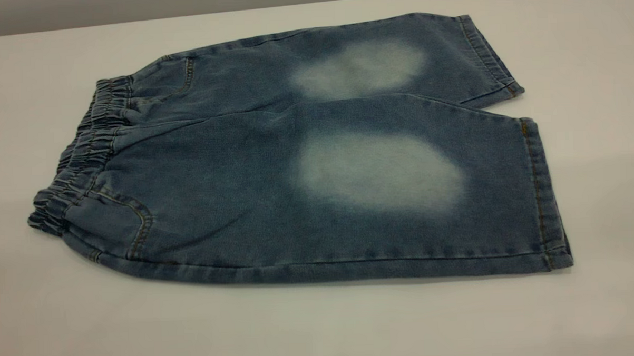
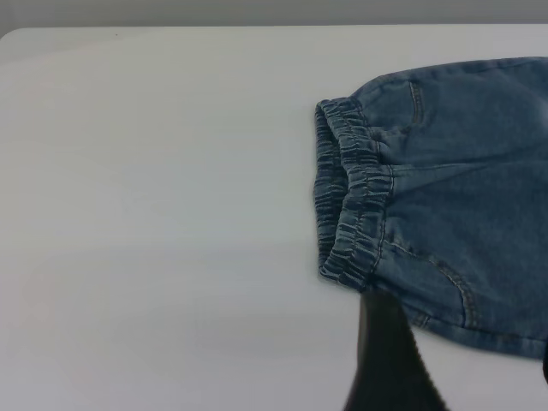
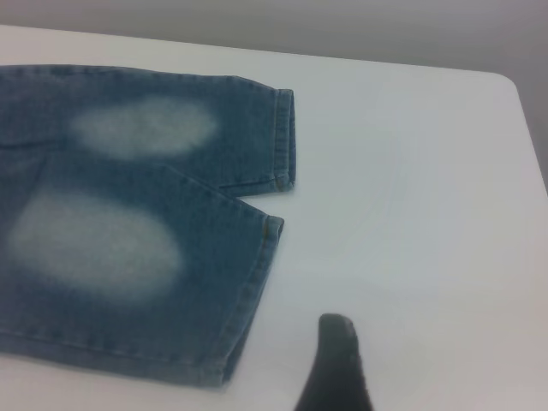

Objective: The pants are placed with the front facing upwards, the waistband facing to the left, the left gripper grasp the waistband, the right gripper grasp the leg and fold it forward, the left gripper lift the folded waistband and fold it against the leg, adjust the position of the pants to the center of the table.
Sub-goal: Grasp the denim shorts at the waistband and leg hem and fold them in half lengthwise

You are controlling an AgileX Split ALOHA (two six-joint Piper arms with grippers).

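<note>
My pants (image 1: 306, 162) lie flat, unfolded, across the frame's centre on the table (image 1: 90, 323), waistband (image 1: 81, 154) at left; no fold is made yet. Whether my left gripper (image 2: 390, 360) and right gripper (image 3: 338, 364) are open, I cannot tell

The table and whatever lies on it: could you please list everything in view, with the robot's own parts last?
table: one, white to pale grey, beneath everything.
pants: one, blue denim with tan stitching, flat and unfolded, front up.
waistband: one, darker gathered blue, at the pants' left end.
faded patches: two, pale, one on each leg front.
left gripper finger: one dark finger visible, close to the waistband.
right gripper finger: one dark finger visible, over bare table beside the leg hems.
</note>
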